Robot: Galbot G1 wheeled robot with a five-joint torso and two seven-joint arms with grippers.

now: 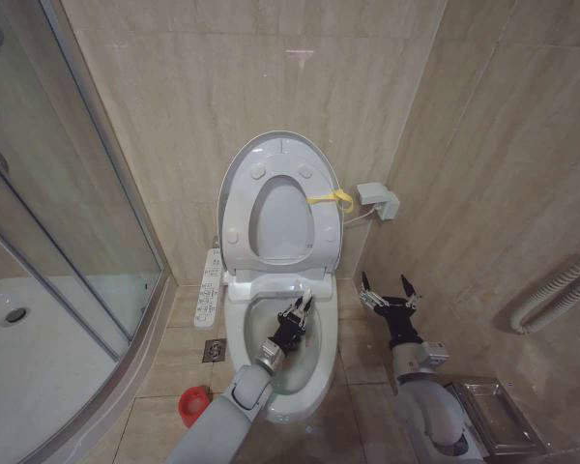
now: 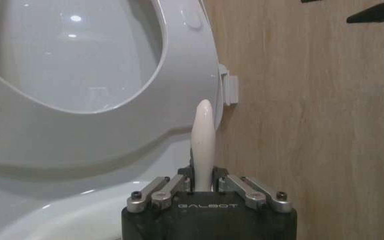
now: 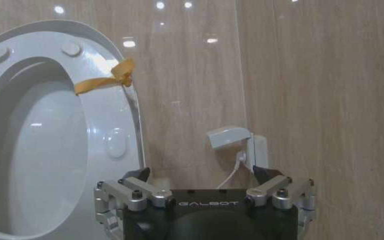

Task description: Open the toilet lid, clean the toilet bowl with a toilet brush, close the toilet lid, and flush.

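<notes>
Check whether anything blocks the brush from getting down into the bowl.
Nothing visible does. The toilet lid and seat stand raised against the wall, leaving the toilet bowl open. The left gripper already holds the toilet brush over it; the right gripper waits open beside the toilet.

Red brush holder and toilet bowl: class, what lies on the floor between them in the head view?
A small square floor drain lies between the red holder and the toilet bowl.

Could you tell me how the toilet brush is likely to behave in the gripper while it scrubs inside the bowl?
The toilet brush has a slim, glossy white handle, so it may slip or twist in the left gripper, which is shut on it. It looks rigid and probably light. The toilet bowl is smooth ceramic, so the brush end would likely slide easily.
</notes>
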